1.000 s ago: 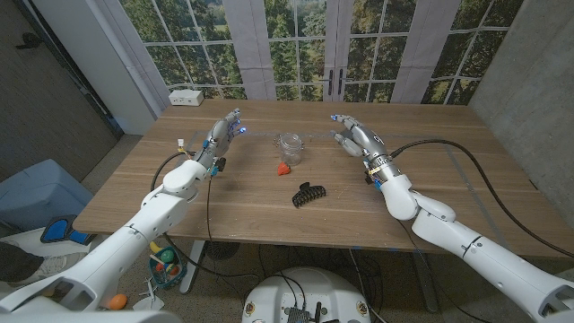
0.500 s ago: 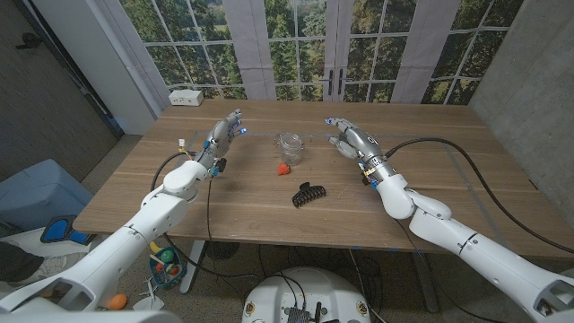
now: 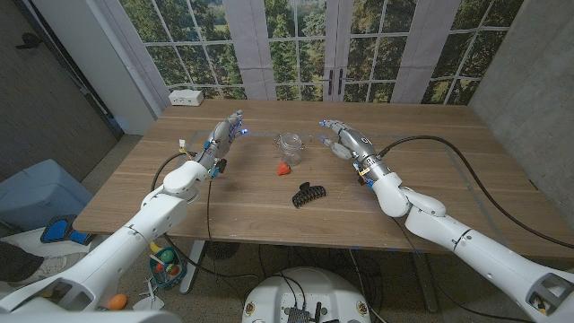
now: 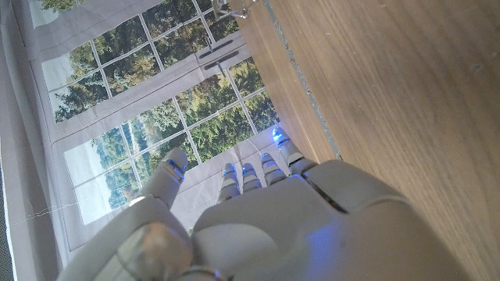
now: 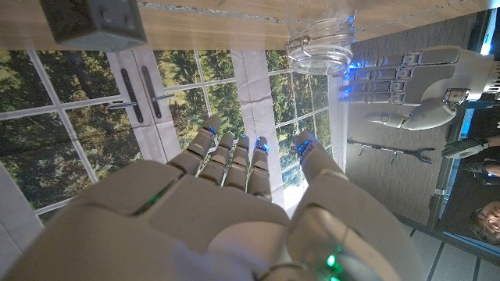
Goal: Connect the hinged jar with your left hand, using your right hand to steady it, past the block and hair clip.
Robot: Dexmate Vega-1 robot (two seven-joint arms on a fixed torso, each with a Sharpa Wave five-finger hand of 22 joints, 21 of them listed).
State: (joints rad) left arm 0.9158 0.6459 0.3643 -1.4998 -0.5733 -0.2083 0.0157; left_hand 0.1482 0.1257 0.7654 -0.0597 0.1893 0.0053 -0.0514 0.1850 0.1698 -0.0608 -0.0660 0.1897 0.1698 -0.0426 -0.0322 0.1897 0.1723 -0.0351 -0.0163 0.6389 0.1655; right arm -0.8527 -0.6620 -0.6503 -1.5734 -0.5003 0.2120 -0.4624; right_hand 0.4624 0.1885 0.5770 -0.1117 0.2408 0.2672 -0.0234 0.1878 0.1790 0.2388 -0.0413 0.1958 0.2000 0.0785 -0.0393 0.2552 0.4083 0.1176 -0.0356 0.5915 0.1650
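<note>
Glass jar between open hands

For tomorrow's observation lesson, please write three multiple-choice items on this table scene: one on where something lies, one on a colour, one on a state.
1. Where does the black plastic hair clip lie, relative to the clear glass hinged jar?
A. Nearer the robot than the jar
B. Behind the jar, toward the windows
C. Inside the jar

2. What colour is the small strawberry in front of the jar?
A. Green
B. Orange-red
C. Blue

3. What is the state of the right hand?
A. Gripping the hair clip
B. Fingers apart beside the jar, holding nothing
C. Closed in a fist on the wooden table

Answers:
1 A: in the head view the clip sits nearer the table's front edge.
2 B: the strawberry shows orange-red on the wood.
3 B: the head view shows a gap between hand and jar.
</note>
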